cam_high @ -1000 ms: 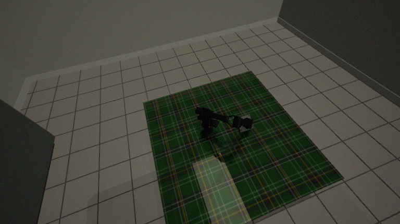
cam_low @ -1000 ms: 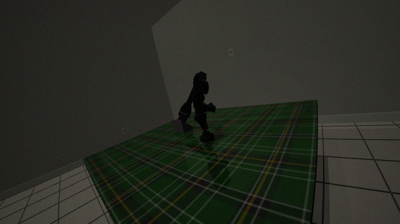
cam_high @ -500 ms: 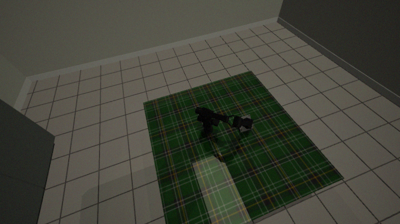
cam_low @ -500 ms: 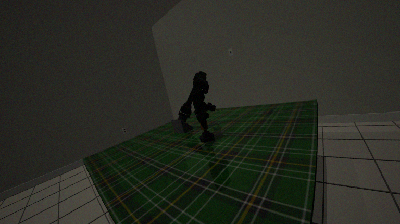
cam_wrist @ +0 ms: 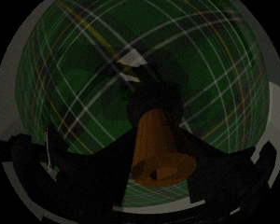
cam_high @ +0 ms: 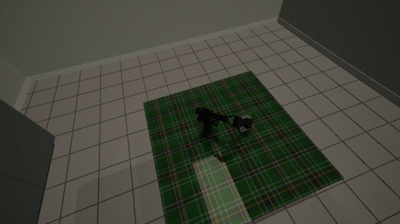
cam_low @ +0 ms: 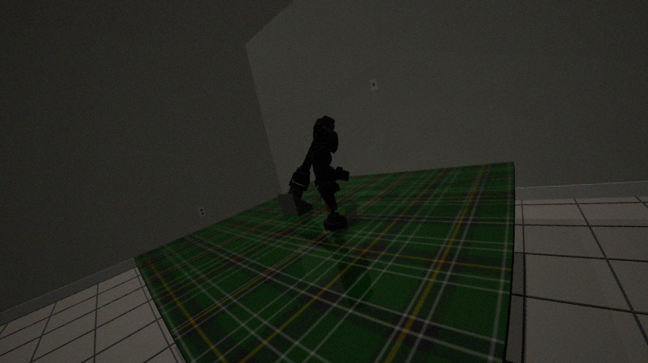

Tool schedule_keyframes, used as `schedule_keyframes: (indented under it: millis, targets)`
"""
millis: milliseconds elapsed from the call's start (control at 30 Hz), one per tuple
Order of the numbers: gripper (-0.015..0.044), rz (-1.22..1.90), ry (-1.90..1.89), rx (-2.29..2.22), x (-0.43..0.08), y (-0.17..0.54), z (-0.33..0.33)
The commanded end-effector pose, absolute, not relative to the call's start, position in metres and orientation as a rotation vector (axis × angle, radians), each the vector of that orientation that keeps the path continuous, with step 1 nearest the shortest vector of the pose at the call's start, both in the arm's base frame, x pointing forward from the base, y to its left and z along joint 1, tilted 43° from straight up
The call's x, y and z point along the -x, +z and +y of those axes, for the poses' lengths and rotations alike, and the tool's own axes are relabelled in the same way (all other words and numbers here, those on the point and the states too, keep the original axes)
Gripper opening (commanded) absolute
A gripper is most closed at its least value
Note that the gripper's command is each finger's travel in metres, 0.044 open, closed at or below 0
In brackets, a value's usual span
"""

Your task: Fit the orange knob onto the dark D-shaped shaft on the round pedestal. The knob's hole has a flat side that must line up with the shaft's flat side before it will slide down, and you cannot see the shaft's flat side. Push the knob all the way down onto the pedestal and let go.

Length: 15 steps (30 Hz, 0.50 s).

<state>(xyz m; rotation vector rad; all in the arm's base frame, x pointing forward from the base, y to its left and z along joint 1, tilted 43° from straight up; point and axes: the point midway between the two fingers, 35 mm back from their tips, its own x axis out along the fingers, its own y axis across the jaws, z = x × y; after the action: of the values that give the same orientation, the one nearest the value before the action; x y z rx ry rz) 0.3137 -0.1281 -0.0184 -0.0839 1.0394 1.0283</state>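
Note:
The orange knob (cam_wrist: 151, 140) (cam_low: 327, 207) is held between the fingers of my gripper (cam_wrist: 158, 132) (cam_low: 328, 201), which is shut on it. In the wrist view its wide end, with a dark hole, faces the camera. Its narrow end overlaps the dark round pedestal (cam_wrist: 136, 108) (cam_low: 335, 223). In the exterior view the knob is just above the pedestal, slightly to the left of its middle. The shaft is hidden, and I cannot tell whether the knob touches it or sits around it. In the top view the arm hides the knob, and the pedestal is too dark to make out.
A green plaid mat (cam_high: 265, 156) (cam_low: 406, 292) lies under everything. The arm's base stands on a grey plate (cam_high: 245, 128) (cam_low: 286, 206). A bright patch of light (cam_high: 221, 191) lies on the mat's front part. The room is dim, with a tiled floor and walls around.

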Motion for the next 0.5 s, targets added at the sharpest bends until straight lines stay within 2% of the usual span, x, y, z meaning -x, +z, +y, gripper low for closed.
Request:
schedule_keyframes:
  millis: [0, 467]
  targets:
    - [0.0, 1.036, 1.031, 0.086, -0.3131, -0.0185, -0.1273]
    - [0.0, 0.931, 1.132, 0.249, -0.3152, -0.014, -0.1319]
